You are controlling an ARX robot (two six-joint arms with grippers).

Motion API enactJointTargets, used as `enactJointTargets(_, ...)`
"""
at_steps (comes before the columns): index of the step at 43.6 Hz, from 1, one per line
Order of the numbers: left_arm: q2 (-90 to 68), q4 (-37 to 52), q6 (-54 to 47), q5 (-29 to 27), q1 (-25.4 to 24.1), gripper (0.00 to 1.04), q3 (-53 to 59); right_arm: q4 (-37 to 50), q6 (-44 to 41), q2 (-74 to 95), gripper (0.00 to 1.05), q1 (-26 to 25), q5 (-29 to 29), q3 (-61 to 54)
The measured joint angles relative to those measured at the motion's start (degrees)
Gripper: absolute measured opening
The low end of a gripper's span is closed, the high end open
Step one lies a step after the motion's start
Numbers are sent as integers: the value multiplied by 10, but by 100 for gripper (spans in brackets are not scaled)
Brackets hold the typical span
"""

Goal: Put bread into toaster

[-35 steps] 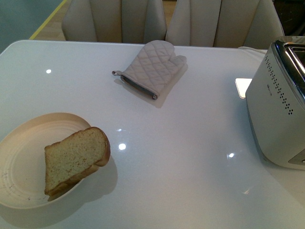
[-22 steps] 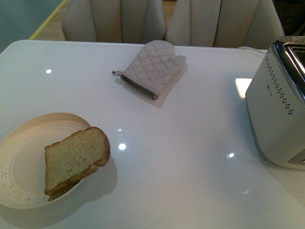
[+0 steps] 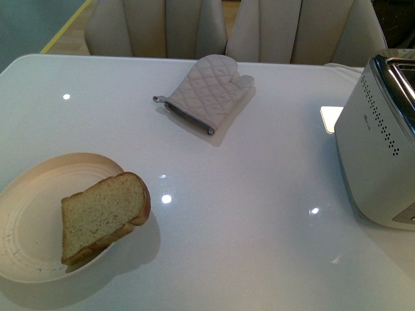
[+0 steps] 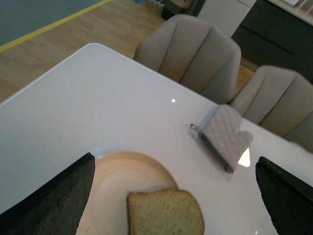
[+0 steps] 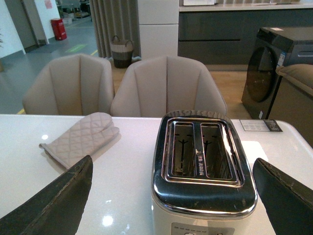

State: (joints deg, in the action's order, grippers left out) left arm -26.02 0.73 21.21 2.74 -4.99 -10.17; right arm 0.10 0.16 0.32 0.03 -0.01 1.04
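The bread [image 3: 102,216] is a thick tan slice with brown crust, lying tilted over the right rim of a cream plate [image 3: 26,214] at the table's front left. In the left wrist view the bread [image 4: 165,213] lies below and between the two dark fingers of my left gripper [image 4: 173,196], which is open and empty above it. The white-grey toaster [image 3: 379,146] stands at the right edge. From the right wrist view its chrome top [image 5: 203,156] shows two empty slots, with my right gripper [image 5: 176,196] open and hovering over it. Neither arm shows in the front view.
A quilted beige oven mitt [image 3: 207,94] lies at the table's far middle. Two beige chairs [image 3: 155,26] stand behind the white table [image 3: 259,214]. The table's far left corner [image 4: 90,46] is rounded, with wooden floor beyond.
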Motion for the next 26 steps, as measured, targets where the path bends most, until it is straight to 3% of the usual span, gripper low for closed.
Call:
enactJointTargets(10, -384, 271, 42, 44, -72, 98, -92, 0, 0, 0, 96, 0, 0, 0)
enactJointTargets(26, -788, 337, 38, 33, -97, 98, -203, 0, 0, 0, 96, 0, 0, 0)
